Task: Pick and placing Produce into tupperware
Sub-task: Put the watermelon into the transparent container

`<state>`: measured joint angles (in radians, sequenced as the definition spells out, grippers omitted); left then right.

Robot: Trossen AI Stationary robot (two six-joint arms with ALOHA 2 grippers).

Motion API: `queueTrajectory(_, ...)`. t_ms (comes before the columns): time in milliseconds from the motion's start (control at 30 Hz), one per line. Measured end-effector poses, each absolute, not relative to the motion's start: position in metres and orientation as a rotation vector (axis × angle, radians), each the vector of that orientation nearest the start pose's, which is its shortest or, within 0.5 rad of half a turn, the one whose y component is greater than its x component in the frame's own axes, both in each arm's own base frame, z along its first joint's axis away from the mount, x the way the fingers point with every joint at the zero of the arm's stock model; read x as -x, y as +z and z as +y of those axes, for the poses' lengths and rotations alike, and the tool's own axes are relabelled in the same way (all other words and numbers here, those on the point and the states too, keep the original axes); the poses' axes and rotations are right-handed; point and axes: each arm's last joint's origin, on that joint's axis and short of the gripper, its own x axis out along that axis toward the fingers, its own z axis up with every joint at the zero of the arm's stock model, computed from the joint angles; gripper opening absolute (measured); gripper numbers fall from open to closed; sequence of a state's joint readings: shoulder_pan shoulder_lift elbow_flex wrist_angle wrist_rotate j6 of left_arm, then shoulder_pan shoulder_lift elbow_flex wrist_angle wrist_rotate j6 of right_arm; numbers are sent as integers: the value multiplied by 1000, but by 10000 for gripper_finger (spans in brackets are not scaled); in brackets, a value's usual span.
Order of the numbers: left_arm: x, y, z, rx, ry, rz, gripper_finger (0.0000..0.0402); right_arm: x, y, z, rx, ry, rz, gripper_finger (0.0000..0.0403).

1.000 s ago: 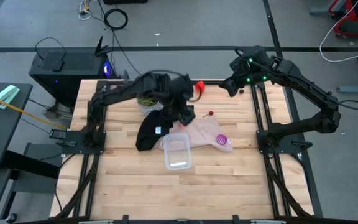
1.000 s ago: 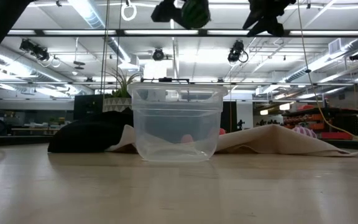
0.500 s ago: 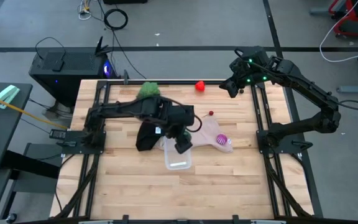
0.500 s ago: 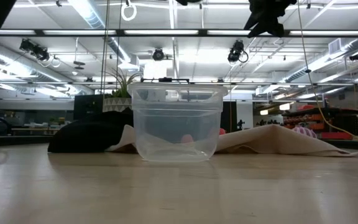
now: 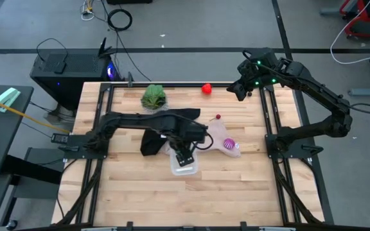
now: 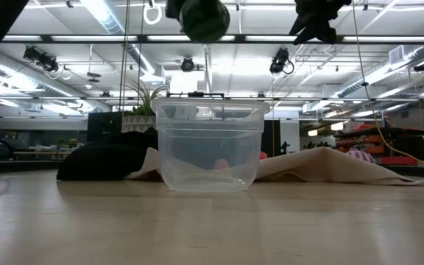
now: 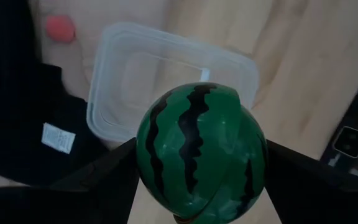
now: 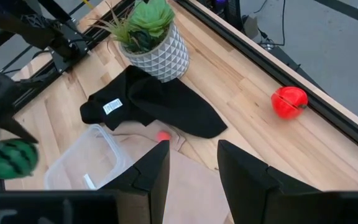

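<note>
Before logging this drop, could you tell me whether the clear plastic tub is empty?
Empty: the clear plastic tub shows only its bare floor; the green striped toy melon sits above it.

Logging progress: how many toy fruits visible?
5: melon in left tool over the tub; red one at far edge; pinkish one by beige cloth; purple one on it; cherry at its far edge; cloths might hide more.

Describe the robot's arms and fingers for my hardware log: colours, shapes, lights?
Both arms are dark, slim, jointed links. The left gripper has broad, flat black fingers; the right gripper has matching dark fingers. Small green lights glow on the right arm.
</note>
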<state>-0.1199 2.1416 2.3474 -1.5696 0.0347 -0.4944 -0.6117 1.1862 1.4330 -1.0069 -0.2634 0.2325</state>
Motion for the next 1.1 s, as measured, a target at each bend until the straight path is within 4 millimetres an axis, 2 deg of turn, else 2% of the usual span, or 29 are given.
queueTrajectory(167,-423,314,-40,315,188,1431,302,-179,400,-115,-544,-408,660,142)
queueTrajectory(467,-437,287,-22,303,212,1490,305,-179,399,-114,-551,-409,674,142)
queueTrajectory(767,-446,265,-26,288,221,1533,308,-178,399,-114,-554,-409,680,142)
queueTrajectory(1100,-454,254,-27,317,309,1513,307,-178,398,-114,-556,-410,684,142)
